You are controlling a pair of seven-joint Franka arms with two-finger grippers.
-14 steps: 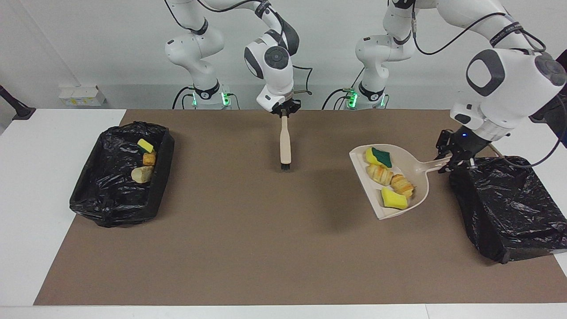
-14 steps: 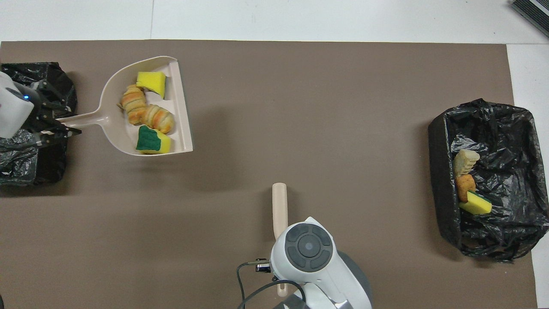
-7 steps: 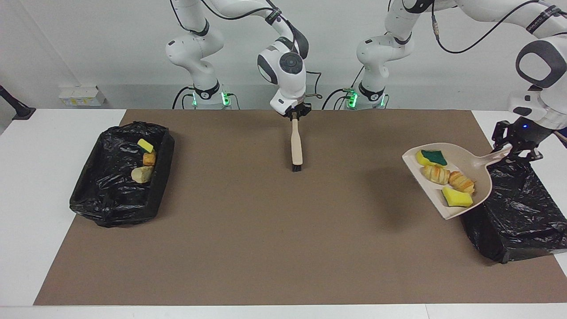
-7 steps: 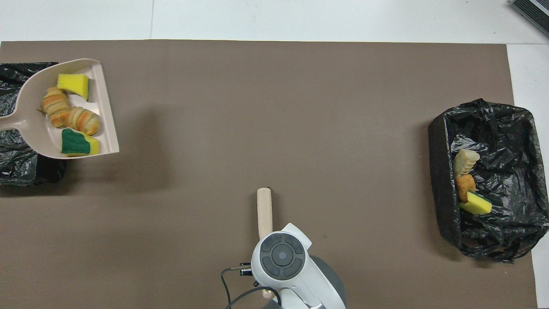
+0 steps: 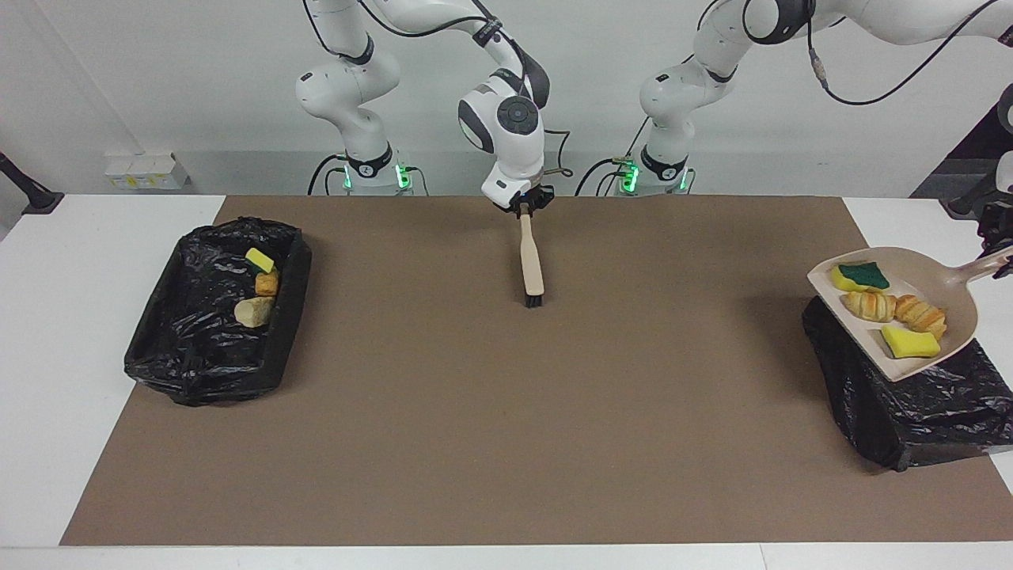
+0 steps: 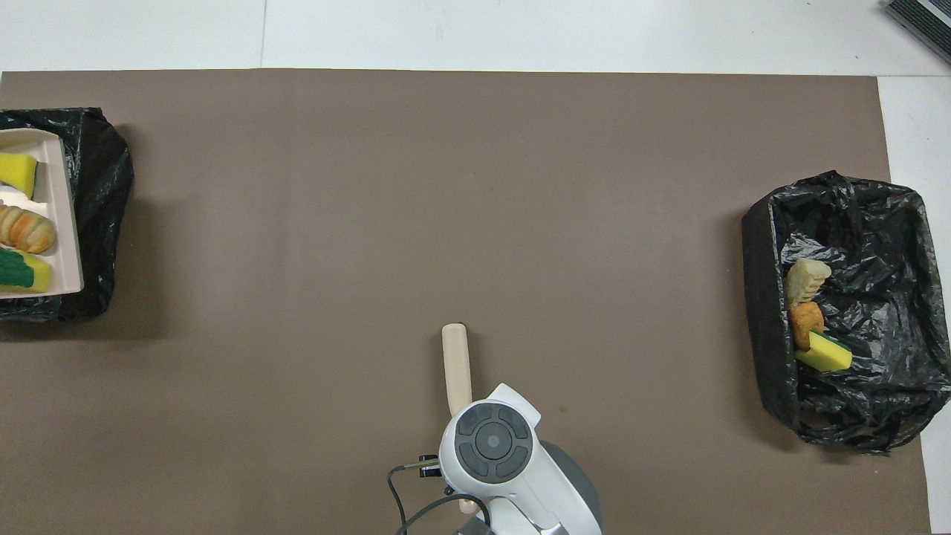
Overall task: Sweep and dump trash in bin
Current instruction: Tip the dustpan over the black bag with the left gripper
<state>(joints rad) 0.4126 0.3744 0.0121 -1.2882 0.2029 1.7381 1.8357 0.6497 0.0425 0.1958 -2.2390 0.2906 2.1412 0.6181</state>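
Observation:
My left gripper (image 5: 1002, 255) shows only at the view's edge, shut on the handle of the beige dustpan (image 5: 926, 279). It holds the pan in the air, roughly level, over the black bin (image 5: 894, 396) at the left arm's end. In the pan lie a green-and-yellow sponge (image 5: 859, 276), two croissant lumps (image 5: 870, 305), and a yellow sponge (image 5: 910, 342). In the overhead view the pan (image 6: 56, 215) is cut by the edge over that bin (image 6: 104, 186). My right gripper (image 5: 522, 207) is shut on the beige brush (image 5: 530, 265), bristles down at the mat.
A second black-lined bin (image 5: 289, 301) at the right arm's end holds a sponge (image 5: 259, 260), an orange lump (image 5: 267, 283) and a bread piece (image 5: 253, 311). It also shows in the overhead view (image 6: 758, 297). A brown mat (image 5: 475, 412) covers the table.
My left arm has carried the loaded dustpan from over the mat toward its own end, until it is over the bin. The right gripper and brush shifted slightly, then stayed.

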